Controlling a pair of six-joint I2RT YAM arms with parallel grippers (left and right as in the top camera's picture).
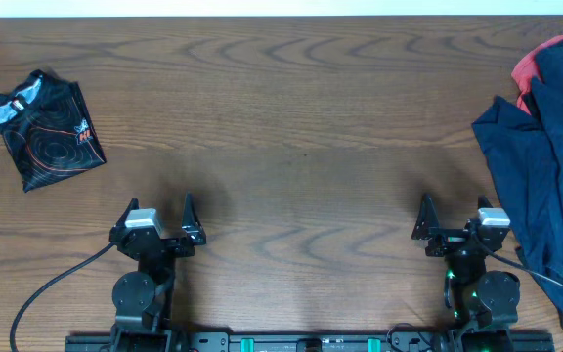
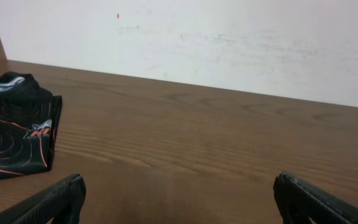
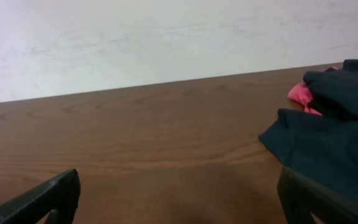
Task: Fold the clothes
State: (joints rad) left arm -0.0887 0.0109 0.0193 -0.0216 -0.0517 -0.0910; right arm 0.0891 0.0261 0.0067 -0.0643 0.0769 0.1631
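Observation:
A pile of dark navy clothes lies at the table's right edge, with a red piece showing at its far side; the pile and the red piece also show in the right wrist view. A small black line-printed garment lies folded at the far left and shows in the left wrist view. My left gripper is open and empty near the front edge. My right gripper is open and empty, just left of the navy pile.
The wooden table runs back to a white wall. Black cables trail from both grippers outward to the front edge.

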